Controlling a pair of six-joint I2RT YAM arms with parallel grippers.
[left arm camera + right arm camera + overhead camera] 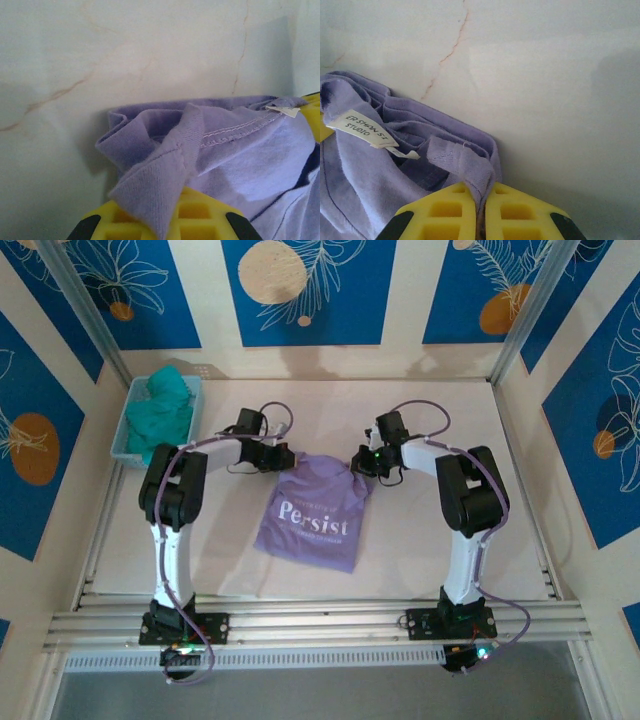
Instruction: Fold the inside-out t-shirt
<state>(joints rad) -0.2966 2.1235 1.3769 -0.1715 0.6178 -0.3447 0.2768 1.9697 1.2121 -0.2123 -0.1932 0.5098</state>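
Lavender knit, the t-shirt point(312, 512) lies rumpled at the middle of the table point(440, 540), white lettering upward and its far edge bunched between the two arms. It looks light and limp, likely to sag and crease wherever it is unsupported. The sensible holds are therefore the stitched edges, taken at two points well apart to keep a span taut.

The left claw point(288, 456) is clenched on the shirt's far left corner, and the right claw point(358, 462) on its far right one. The right wrist view adds what the overhead view cannot: a ribbed fold nipped between yellow fingers point(445, 212), with a woven label point(364, 127) nearby. In the left wrist view, ribbed cloth is draped over the yellow pad point(200, 217) and hides the nip itself. A teal garment point(160, 410) sits in a blue basket point(122, 440), well apart.
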